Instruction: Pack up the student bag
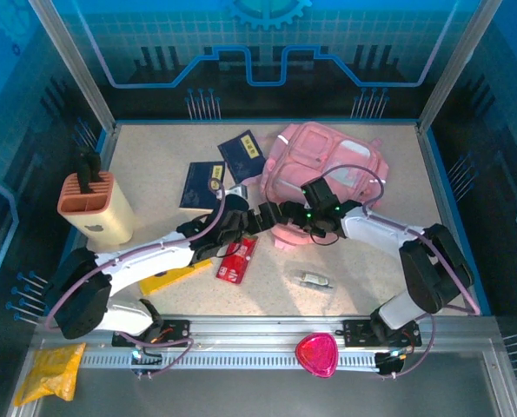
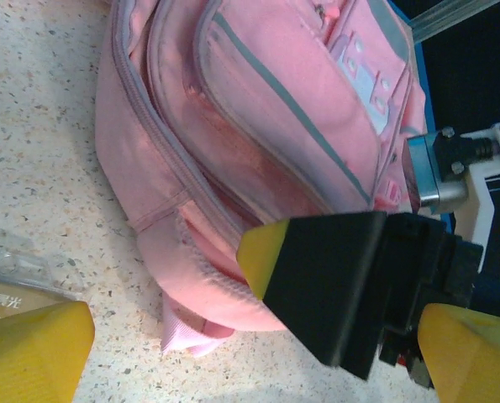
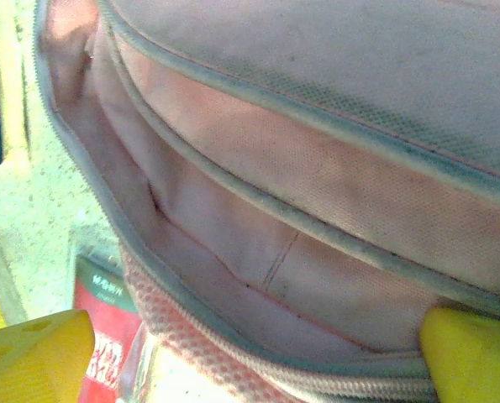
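The student bag (image 1: 332, 161), a soft pink backpack, lies at the back right of the table with its main compartment unzipped toward the arms. Both grippers meet at its near edge. My left gripper (image 1: 265, 217) is open just left of the bag (image 2: 258, 109), its yellow fingertips (image 2: 31, 348) wide apart by the bag's rim. My right gripper (image 1: 294, 228) is open too, and one of its black fingers (image 2: 334, 277) rests at the bag's lower rim. In the right wrist view the unzipped rim and pale lining (image 3: 258, 252) lie between the spread yellow fingertips (image 3: 472, 357).
Two dark blue booklets (image 1: 204, 184) (image 1: 243, 155) lie left of the bag. A beige holder (image 1: 93, 204) stands at far left. A red packet (image 1: 238, 259), a yellow flat item (image 1: 175, 278) and a small clear item (image 1: 314, 280) lie near. A pink object (image 1: 316, 354) and a yellow pouch (image 1: 49, 372) sit by the front rail.
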Controlling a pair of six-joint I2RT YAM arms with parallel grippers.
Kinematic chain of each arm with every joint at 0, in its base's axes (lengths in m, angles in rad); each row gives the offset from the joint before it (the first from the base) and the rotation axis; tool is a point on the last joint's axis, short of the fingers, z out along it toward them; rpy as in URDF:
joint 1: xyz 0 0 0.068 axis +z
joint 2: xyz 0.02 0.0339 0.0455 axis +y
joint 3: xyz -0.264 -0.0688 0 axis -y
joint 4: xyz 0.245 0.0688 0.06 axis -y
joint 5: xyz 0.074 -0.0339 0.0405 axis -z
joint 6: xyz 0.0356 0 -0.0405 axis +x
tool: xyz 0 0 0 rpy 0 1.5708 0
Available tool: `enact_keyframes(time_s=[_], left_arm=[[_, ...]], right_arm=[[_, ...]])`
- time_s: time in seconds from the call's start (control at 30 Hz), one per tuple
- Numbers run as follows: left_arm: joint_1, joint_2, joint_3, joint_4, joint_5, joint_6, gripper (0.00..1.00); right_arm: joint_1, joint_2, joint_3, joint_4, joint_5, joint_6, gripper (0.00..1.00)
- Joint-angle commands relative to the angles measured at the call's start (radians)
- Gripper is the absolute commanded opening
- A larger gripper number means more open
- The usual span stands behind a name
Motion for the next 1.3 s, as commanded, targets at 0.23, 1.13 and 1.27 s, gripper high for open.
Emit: enact_keyframes(time_s=[0.23, 1.13, 1.27], left_arm=[[-0.093, 0.155, 0.093, 0.096, 0.032, -0.091, 0.99], [0.180, 0.469, 0.321, 0.077, 0.133, 0.100, 0.99], [0.185, 0.400, 0.317, 0.038, 0.159, 0.125, 0.99]], right_arm=[[-0.314, -0.173, 0.007, -0.153, -0.051, -0.084, 1.00], [-0.649, -0.109, 0.005, -0.111, -0.096, -0.125, 0.98], [-0.681, -0.046, 0.004, -0.056, -0.141, -0.097, 0.85]])
